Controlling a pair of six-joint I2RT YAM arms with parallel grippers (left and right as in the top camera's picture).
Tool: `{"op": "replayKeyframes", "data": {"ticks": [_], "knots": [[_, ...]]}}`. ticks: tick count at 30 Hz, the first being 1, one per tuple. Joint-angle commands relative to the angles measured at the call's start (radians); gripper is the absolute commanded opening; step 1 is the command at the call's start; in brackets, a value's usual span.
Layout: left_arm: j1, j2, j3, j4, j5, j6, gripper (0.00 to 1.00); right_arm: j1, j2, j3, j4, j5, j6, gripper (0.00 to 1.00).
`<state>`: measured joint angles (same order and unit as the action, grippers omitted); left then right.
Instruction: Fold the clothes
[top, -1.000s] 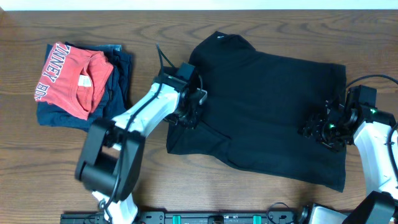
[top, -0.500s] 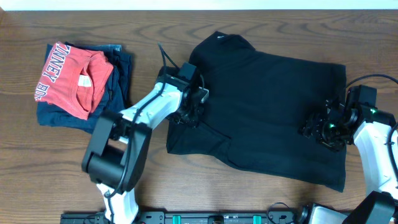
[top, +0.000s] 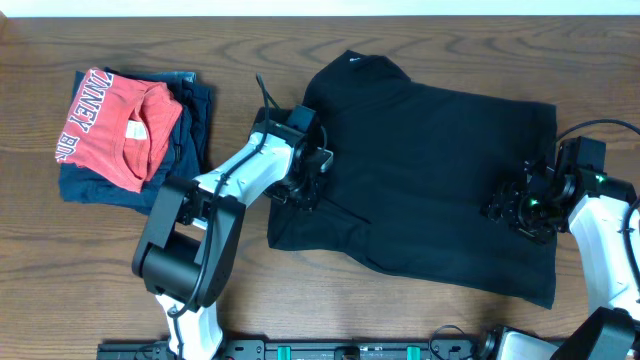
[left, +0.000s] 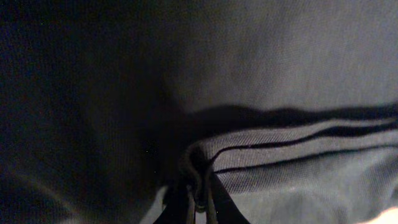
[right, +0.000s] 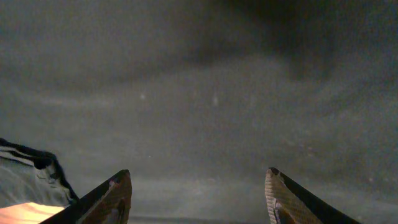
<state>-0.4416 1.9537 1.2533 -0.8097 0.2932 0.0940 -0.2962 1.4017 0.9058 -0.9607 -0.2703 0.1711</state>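
The black shirt (top: 440, 190) lies spread over the middle and right of the table (top: 450, 40). Our left gripper (left: 197, 199) is pinched on a hem fold at its left edge. Our right gripper (right: 198, 173) has its fingers apart above the shirt's right side.

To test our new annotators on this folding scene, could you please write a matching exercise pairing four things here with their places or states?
Things:
1. soft black short-sleeved shirt
2. red fabric shirt with white lettering
3. left hand
4. right hand

Places or states:
A. open over dark fabric
B. lying on the folded navy blue garment
C. spread on the brown wooden table
D. shut on a hemmed edge of the black shirt

Pairs: 1-C, 2-B, 3-D, 4-A
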Motion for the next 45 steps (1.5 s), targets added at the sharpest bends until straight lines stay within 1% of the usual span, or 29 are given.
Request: {"op": "replayKeyframes", "data": {"ticks": [1,4,8,9,11,12,18,22,24,26,29,32,38,40,41,42,43,44,45], "knots": [[-0.002,-0.071,0.027,-0.025,0.009,0.003,0.06,-0.006,-0.004,-0.001,0.003,0.036,0.016,0.67],[-0.002,-0.126,0.027,-0.047,0.009,0.003,0.06,-0.010,-0.004,-0.001,0.003,0.089,0.069,0.68],[-0.002,-0.178,0.027,-0.062,0.009,0.003,0.06,-0.041,-0.003,-0.001,-0.012,0.134,0.149,0.76],[-0.002,-0.190,0.027,-0.069,0.009,0.003,0.06,-0.056,-0.003,-0.001,-0.021,0.146,0.175,0.80],[-0.002,-0.209,0.027,-0.087,0.008,0.003,0.06,-0.101,-0.003,-0.006,-0.023,0.172,0.225,0.85],[-0.002,-0.218,0.027,-0.095,0.008,0.003,0.06,-0.125,-0.003,-0.009,-0.022,0.178,0.240,0.86],[-0.002,-0.236,0.027,-0.130,-0.033,0.003,0.06,-0.311,-0.003,-0.046,-0.040,0.177,0.255,0.81],[-0.002,-0.236,0.027,-0.148,-0.033,0.002,0.06,-0.433,-0.003,-0.097,-0.042,0.177,0.255,0.68],[-0.002,-0.236,0.027,-0.160,-0.033,0.002,0.06,-0.482,-0.003,-0.138,-0.035,0.185,0.254,0.66],[-0.002,-0.238,0.027,-0.174,-0.033,0.003,0.06,-0.525,-0.003,-0.189,-0.012,0.213,0.254,0.59],[-0.002,-0.242,0.027,-0.182,-0.033,0.003,0.06,-0.565,-0.003,-0.254,0.042,0.232,0.254,0.56],[-0.002,-0.253,0.027,-0.188,-0.033,0.002,0.06,-0.583,-0.003,-0.303,0.071,0.245,0.254,0.49],[-0.002,-0.298,0.027,-0.193,-0.033,0.002,0.06,-0.582,-0.003,-0.332,0.094,0.259,0.255,0.47],[-0.002,-0.315,0.027,-0.193,-0.033,0.002,0.06,-0.582,-0.003,-0.332,0.103,0.260,0.255,0.44],[-0.002,-0.324,0.027,-0.194,-0.033,0.002,0.06,-0.582,-0.003,-0.332,0.105,0.263,0.255,0.37],[-0.002,-0.333,0.027,-0.195,-0.033,0.002,0.06,-0.582,-0.003,-0.332,0.109,0.262,0.255,0.25],[-0.002,-0.342,0.027,-0.195,-0.033,0.002,0.06,-0.582,-0.003,-0.332,0.113,0.262,0.255,0.15],[-0.002,-0.352,0.027,-0.196,-0.033,0.002,0.06,-0.582,-0.003,-0.329,0.117,0.262,0.255,0.03],[-0.002,-0.364,0.027,-0.196,-0.033,0.002,0.06,-0.582,-0.003,-0.320,0.112,0.254,0.255,0.01]]}}
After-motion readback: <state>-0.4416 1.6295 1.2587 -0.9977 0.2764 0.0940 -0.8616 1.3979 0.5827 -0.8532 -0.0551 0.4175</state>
